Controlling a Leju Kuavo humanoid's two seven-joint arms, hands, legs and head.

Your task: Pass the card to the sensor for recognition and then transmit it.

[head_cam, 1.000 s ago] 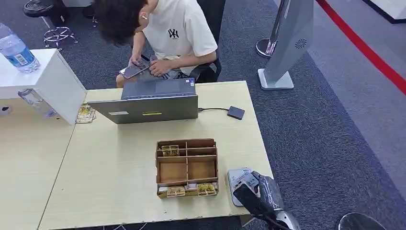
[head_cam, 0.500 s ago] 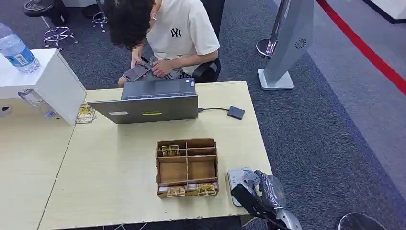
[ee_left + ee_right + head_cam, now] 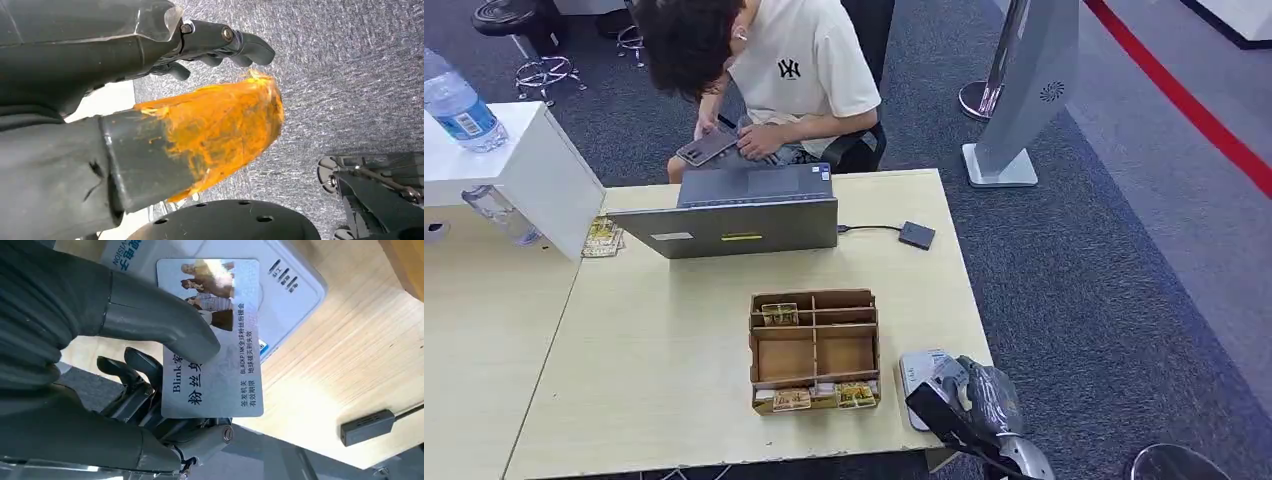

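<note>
Your right hand (image 3: 125, 390) pinches the card (image 3: 215, 340) flat between thumb and fingers, face-up just above the white sensor (image 3: 921, 372) at the tabletop (image 3: 664, 380) edge, presumably so it reads. Your left hand (image 3: 150, 65) hangs empty, fingers loosely curled.

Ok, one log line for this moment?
right hand: holds card | card: over sensor | left hand: holds nothing | stage: recognition
</note>
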